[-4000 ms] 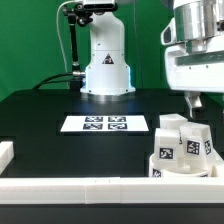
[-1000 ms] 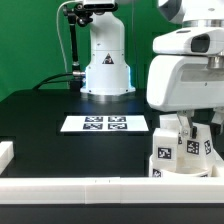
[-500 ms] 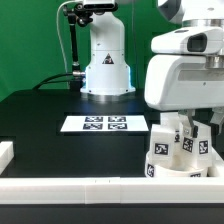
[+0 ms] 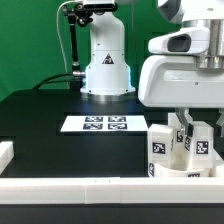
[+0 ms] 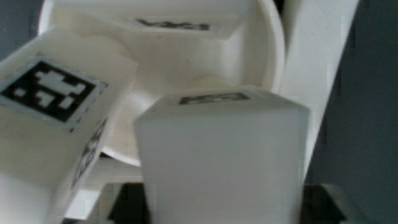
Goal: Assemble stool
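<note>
Exterior view, left to right: marker board (image 4: 105,124) flat mid-desk (image 4: 40,125), then stool parts at right by the front rail (image 4: 90,187). White blocky legs (image 4: 163,143) with black-and-white tags stand upright on the round disc seat (image 4: 185,170). Gripper (image 4: 187,122) sits down among the legs; can't tell jaws' state

White leg (image 5: 222,160) fills my wrist view, upright block, close up. Tagged leg (image 5: 71,95) just beside it, tilted. Round seat (image 5: 178,40) behind both.
</note>
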Action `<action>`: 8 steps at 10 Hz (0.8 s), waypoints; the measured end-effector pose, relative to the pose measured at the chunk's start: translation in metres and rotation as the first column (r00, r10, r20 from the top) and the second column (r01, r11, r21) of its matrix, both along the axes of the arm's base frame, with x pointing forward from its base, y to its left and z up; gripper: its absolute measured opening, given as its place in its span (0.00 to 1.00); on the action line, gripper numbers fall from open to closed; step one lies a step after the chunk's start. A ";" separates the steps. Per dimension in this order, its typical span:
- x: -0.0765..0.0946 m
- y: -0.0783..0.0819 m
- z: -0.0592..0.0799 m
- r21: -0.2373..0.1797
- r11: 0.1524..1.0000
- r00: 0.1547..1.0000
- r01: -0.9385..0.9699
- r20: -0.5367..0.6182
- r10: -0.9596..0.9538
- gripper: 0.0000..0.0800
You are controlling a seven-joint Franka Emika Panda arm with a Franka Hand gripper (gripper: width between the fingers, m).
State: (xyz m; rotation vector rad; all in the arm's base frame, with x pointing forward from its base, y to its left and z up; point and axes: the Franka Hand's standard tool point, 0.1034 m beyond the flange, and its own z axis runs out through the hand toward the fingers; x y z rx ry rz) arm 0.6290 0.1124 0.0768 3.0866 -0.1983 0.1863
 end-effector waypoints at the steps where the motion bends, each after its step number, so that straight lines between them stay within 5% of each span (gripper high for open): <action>1: 0.001 0.000 0.000 0.014 0.995 0.995 0.099 0.013 -0.099 0.43; 5: 0.002 -0.002 0.000 0.075 0.879 0.881 0.470 0.025 -0.473 0.43; 8: 0.002 0.000 0.000 0.123 0.698 0.703 0.706 -0.001 -0.711 0.43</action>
